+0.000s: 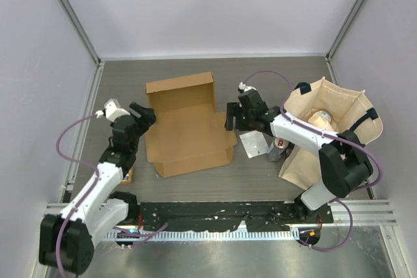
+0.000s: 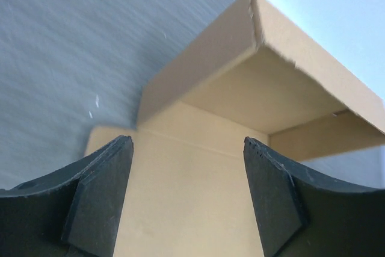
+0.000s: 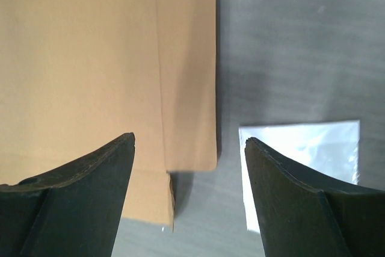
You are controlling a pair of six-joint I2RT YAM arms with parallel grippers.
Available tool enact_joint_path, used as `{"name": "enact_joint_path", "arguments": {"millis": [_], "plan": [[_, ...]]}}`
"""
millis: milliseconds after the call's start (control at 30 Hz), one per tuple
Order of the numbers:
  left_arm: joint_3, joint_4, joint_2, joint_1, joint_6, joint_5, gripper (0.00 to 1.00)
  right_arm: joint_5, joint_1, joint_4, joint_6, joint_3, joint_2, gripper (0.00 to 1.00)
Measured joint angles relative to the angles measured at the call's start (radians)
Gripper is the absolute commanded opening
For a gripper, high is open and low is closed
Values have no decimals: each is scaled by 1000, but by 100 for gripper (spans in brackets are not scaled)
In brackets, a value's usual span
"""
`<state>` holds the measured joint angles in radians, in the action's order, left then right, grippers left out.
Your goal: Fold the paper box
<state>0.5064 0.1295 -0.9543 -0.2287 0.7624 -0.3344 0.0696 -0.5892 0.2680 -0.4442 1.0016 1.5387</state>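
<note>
The paper box (image 1: 189, 131) lies half folded on the tabletop (image 1: 260, 76) between the left tool (image 1: 146, 116) and right tool (image 1: 230, 116), both released and empty. Probably light, stiff board: pinch flap edges just ahead.

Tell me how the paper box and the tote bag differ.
The paper box is brown cardboard; the tote bag is beige cloth with dark handles. The paper box sits mid-table; the tote bag lies at the right, partly under the right arm. Both rest on the table, open on top.
</note>
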Motion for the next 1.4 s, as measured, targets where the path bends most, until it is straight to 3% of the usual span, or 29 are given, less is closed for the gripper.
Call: {"name": "enact_joint_path", "arguments": {"millis": [133, 233, 333, 367, 433, 567, 700, 833, 967, 1167, 1400], "plan": [[-116, -66, 164, -3, 179, 111, 71, -89, 3, 70, -46, -16, 5, 78], [-145, -117, 234, -31, 227, 210, 73, -122, -11, 73, -57, -75, -16, 74], [-138, -134, 283, -127, 214, 285, 82, -147, -34, 77, -56, -153, -40, 71], [-132, -140, 285, -163, 203, 296, 91, -150, -41, 76, -55, -173, -42, 69], [-105, -162, 266, -287, 172, 286, 94, -150, -51, 73, -50, -205, -42, 66], [24, -240, 130, -608, 76, 156, 97, -155, -53, 43, -50, -243, -57, 53], [269, -382, -145, -913, -101, -60, 97, -203, -52, -18, -74, -245, -63, 37], [503, -498, -433, -1070, -327, -219, 97, -254, -52, -73, -119, -246, -61, 16], [535, -560, -595, -1121, -548, -275, 96, -285, -50, -100, -160, -246, -61, 2], [487, -574, -631, -1085, -756, -280, 96, -357, -23, -99, -206, -241, -71, 1], [449, -549, -631, -1057, -856, -280, 94, -480, 23, -90, -247, -235, -115, 2]]}}
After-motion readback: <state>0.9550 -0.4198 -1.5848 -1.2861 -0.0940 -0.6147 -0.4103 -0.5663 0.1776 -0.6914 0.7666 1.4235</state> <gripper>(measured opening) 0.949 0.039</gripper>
